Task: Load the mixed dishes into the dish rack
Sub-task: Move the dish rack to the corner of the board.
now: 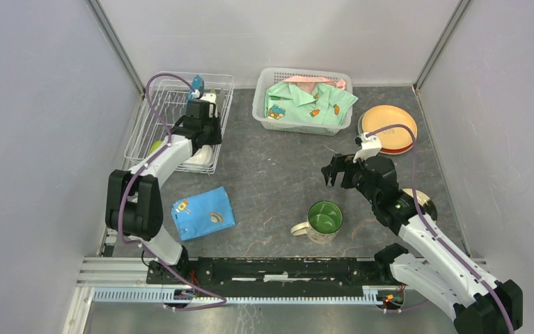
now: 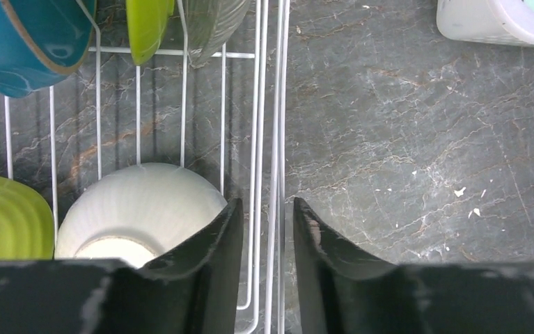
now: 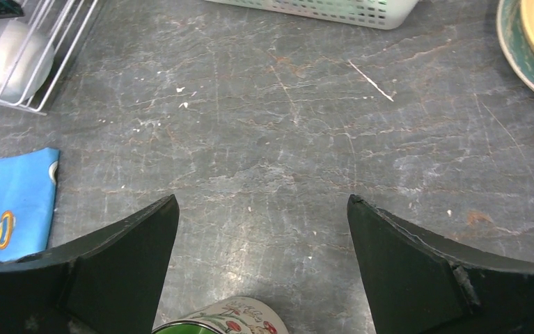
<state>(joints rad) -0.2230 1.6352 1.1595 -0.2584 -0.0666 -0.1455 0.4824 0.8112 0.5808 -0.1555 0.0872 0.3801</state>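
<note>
The white wire dish rack stands at the back left. In it are an upturned white bowl, a lime-green plate and a teal cup. My left gripper hangs over the rack's right side. It is open a little, its fingers astride the side wires and holding nothing. The green-lined mug stands on the table, right in front of my right gripper. That gripper is wide open and empty. An orange plate lies on a red one at the back right.
A white latticed basket with green clothing sits at the back centre. A folded blue cloth lies in front of the rack. A pale dish is partly hidden behind the right arm. Grey walls close in both sides.
</note>
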